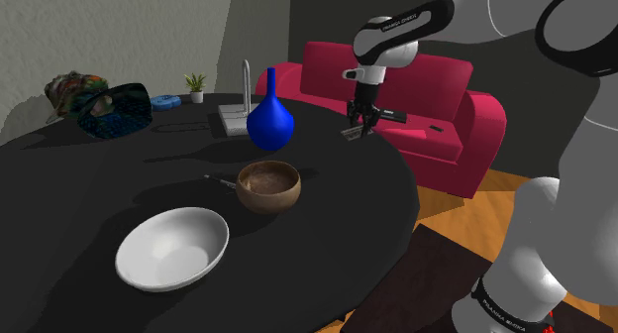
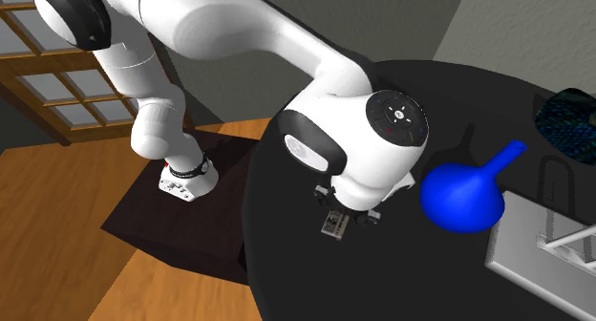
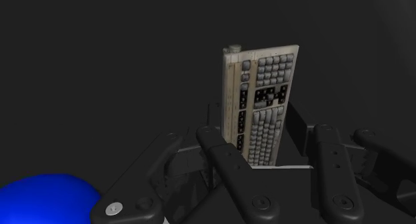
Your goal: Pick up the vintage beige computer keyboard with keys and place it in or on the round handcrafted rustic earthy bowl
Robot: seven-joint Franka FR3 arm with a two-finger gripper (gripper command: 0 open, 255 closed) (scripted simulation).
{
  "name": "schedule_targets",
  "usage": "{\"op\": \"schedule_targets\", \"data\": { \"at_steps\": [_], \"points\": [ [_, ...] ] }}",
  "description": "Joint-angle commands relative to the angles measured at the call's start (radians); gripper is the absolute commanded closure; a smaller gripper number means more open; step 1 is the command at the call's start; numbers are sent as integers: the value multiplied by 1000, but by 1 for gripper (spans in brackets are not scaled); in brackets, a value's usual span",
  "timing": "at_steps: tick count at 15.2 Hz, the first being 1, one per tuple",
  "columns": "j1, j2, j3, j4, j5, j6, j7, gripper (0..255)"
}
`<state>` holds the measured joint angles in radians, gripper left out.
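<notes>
The all-black gripper (image 3: 257,137) clasps one end of a beige rectangular keyboard (image 3: 263,89) with grey and black keys, near the round black table's (image 1: 119,177) edge.

The Franka arm (image 1: 543,244) was glossy white with dark grey joints, a black band (image 1: 507,309) with white lettering and red marks near its base, a dark round wrist cap (image 2: 399,116), and black fingers (image 3: 227,159) dotted with silver screws (image 3: 259,203).
</notes>
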<state>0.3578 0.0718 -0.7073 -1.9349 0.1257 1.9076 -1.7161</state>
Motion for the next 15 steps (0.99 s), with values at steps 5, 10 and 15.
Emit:
{"op": "schedule_targets", "data": {
  "at_steps": [5, 10, 15],
  "points": [
    [1, -24, -2, 60, -19, -77, 15, 255],
    [31, -56, 23, 64, -37, -101, 76, 255],
    [95, -96, 86, 29, -52, -86, 208, 255]
  ]
}}
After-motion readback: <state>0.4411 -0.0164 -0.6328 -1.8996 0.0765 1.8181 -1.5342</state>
